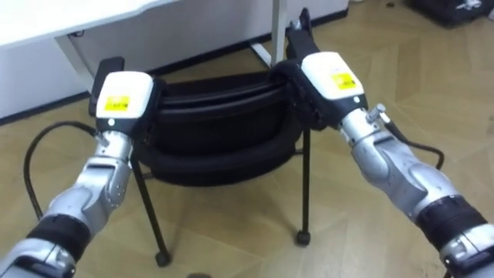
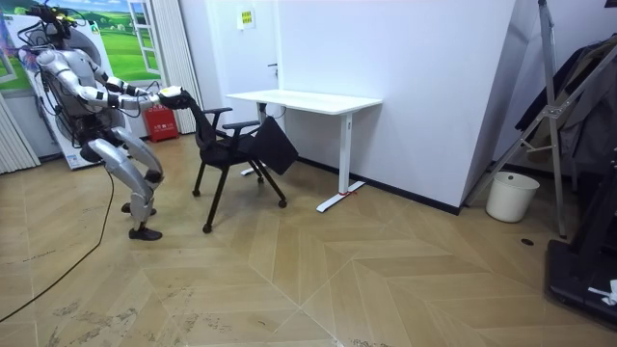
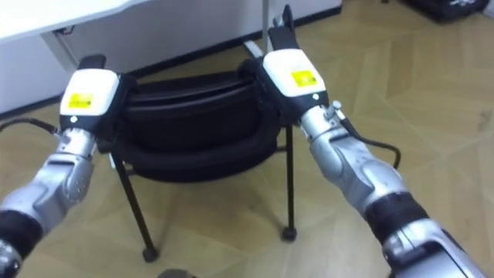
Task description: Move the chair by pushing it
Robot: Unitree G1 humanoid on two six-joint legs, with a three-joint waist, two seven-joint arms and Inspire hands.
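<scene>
left arm: comes in from lower left, stretched forward, wrist straight | left hand (image 1: 120,104): back turned up | right arm: comes in from lower right, stretched forward | right hand (image 1: 332,76): back turned up, a little higher in the eye views | hands: well apart | body: knees bent, one foot behind, arms held level in front

Left robot hand (image 1: 121,99) and right robot hand (image 1: 330,76) at opposite ends of the black chair backrest (image 1: 220,127)

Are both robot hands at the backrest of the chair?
Yes, the left hand and right hand sit at opposite ends of the chair backrest.
</scene>
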